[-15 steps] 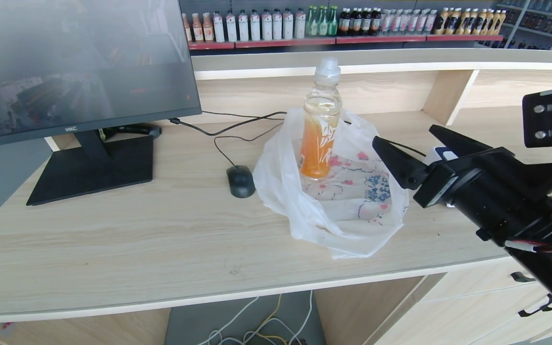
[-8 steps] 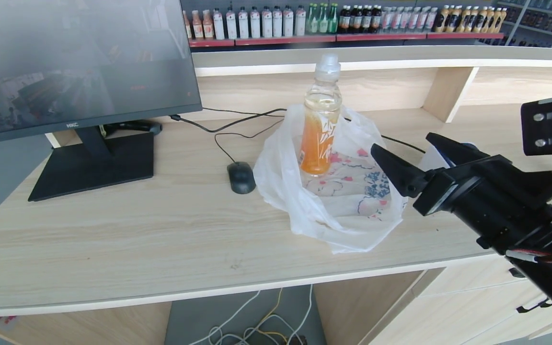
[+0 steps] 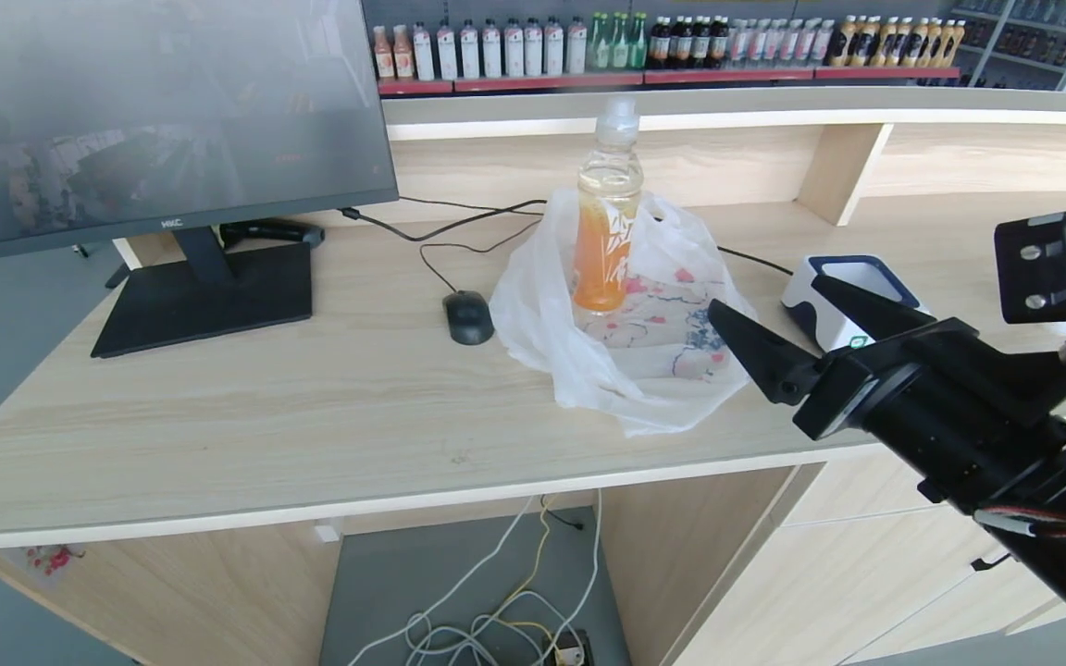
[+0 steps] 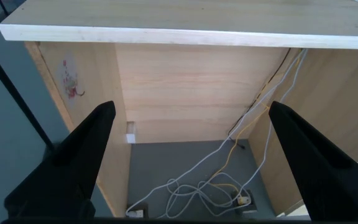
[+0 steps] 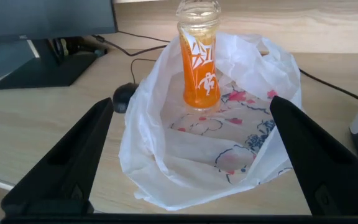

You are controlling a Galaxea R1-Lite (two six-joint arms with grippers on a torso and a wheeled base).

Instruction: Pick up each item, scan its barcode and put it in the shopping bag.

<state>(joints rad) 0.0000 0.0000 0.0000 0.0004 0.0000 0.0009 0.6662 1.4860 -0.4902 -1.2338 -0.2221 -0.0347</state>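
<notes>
With the right end effector [image 3: 762,292] open and empty, the bottle [image 3: 603,242] stands upright in the bag [image 3: 533,319] close ahead of it, where a forward advance could snag the loose film and topple the tall bottle; its white label markings are not legible.

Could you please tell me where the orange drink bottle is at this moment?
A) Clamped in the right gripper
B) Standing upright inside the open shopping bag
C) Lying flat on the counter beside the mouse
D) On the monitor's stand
B: the bottle stands upright with its base inside the open shopping bag, and the right gripper is open and holds nothing.
</notes>
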